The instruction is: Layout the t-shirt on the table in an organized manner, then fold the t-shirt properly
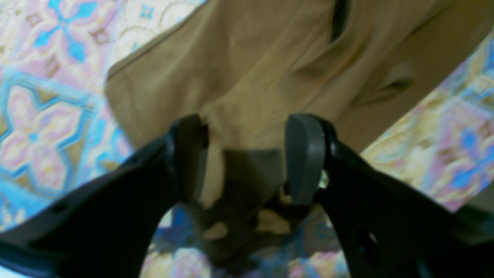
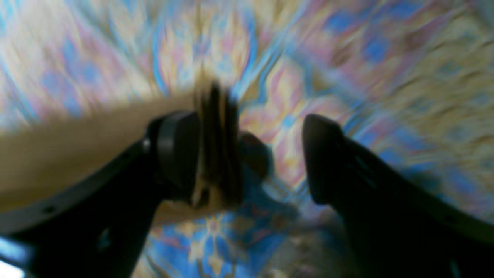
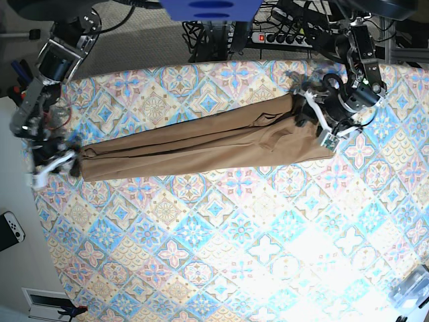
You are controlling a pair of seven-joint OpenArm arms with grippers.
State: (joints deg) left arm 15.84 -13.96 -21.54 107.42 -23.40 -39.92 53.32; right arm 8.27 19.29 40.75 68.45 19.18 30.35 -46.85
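Left fingers spread over t-shirt, right fingers parted at its end

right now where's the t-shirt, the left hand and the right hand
t-shirt (image 3: 201, 144): base view, middle of the stretched-out tan cloth
left hand (image 1: 247, 154): left wrist view, gap between its two fingers, over the shirt's end
right hand (image 2: 251, 154): right wrist view, gap between its parted fingers

Soft matt tan cloth t-shirt — table in printed fabric; matt black plastic left claw.
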